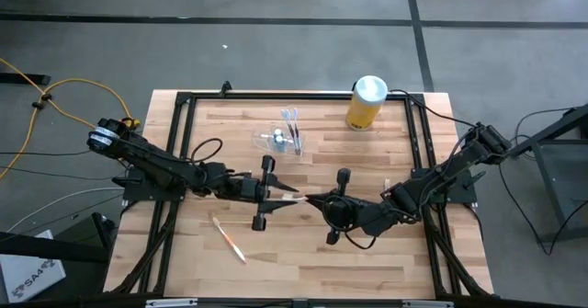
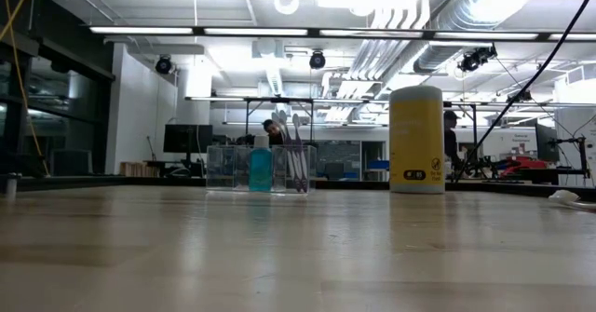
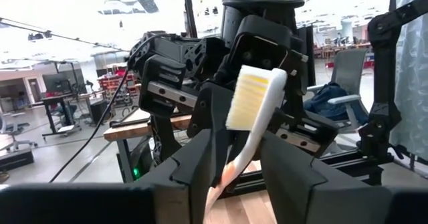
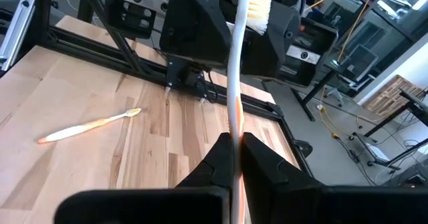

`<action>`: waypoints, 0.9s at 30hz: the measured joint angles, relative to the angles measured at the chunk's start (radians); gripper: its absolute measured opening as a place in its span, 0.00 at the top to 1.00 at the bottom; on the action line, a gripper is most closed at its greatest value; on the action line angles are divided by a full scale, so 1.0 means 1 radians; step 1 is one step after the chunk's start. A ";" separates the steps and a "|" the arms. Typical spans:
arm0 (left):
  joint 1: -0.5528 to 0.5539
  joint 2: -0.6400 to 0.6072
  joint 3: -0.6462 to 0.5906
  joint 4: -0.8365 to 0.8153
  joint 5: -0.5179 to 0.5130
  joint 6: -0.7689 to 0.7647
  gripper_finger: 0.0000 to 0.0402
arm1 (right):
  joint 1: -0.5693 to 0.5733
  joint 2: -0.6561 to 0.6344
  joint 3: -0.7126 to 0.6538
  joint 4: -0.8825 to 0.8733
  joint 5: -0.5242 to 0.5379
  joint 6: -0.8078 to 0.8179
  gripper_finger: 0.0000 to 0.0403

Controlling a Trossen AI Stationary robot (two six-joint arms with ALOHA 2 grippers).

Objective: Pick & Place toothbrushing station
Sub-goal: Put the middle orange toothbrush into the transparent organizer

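Note:
The see-through toothbrushing station (image 1: 280,140) stands on the table's far middle, holding brushes and a small blue bottle; it also shows in the low view (image 2: 261,168). Both grippers meet at the table's middle around a white-and-orange toothbrush (image 1: 299,199) with yellow bristles (image 3: 254,97). My right gripper (image 1: 310,200) is shut on the brush's handle (image 4: 235,138). My left gripper (image 1: 290,198) is open, its fingers (image 3: 194,167) standing on either side of the brush below the head; I cannot tell whether they touch it. My right gripper pinches the toothbrush's orange handle part (image 4: 236,125) between its two fingers. The fingers come level from the table's right and lie along the brush. The brush sticks out past the fingertips toward the left gripper, bristle head (image 4: 258,0) foremost, lifted clear of the table.
A second orange-and-white toothbrush (image 1: 230,240) lies flat on the table near the left front, also in the right wrist view (image 4: 90,126). A yellow canister with a white lid (image 1: 367,102) stands at the far right. A black frame (image 1: 294,96) borders the table.

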 joint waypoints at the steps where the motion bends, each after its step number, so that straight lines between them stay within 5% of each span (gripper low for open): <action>1: 0.000 0.000 0.000 0.001 0.000 0.000 0.72 | 0.000 0.000 0.000 0.000 0.000 0.000 0.99; 13: 0.000 0.000 0.000 0.005 0.023 0.025 0.97 | 0.000 0.000 0.000 0.000 -0.001 0.001 0.99; 19: 0.000 0.000 0.000 0.008 0.043 0.033 0.98 | 0.000 0.000 0.000 0.003 -0.025 0.004 0.98; 27: 0.000 0.001 0.000 0.015 0.043 0.032 0.99 | 0.000 0.000 0.000 0.005 -0.034 0.003 0.83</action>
